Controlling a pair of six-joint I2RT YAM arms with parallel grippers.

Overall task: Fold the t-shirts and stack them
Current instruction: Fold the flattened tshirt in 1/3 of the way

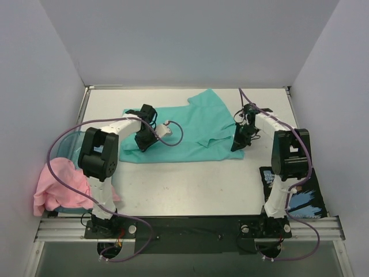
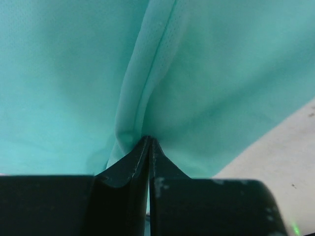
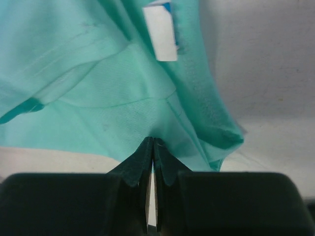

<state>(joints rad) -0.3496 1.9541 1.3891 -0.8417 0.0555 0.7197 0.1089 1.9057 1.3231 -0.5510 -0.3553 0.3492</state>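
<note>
The teal-green t-shirt (image 1: pixel 193 130) lies spread on the white table, one corner flipped up toward the back. My left gripper (image 1: pixel 144 141) is shut on a pinch of its left part; the left wrist view shows the cloth (image 2: pixel 206 73) gathered at the closed tips (image 2: pixel 148 140). My right gripper (image 1: pixel 238 144) is shut on the shirt's right edge; the right wrist view shows the cloth (image 3: pixel 98 98) at the closed tips (image 3: pixel 153 141), with the small white tag (image 3: pixel 160 32) above. The pale pink t-shirt (image 1: pixel 57 187) lies crumpled at the near left.
A translucent blue tub (image 1: pixel 66 144) stands at the left edge, the pink shirt draped over its near side. A dark printed t-shirt lies by the right arm's base. White walls close in the table (image 1: pixel 190 184) on three sides.
</note>
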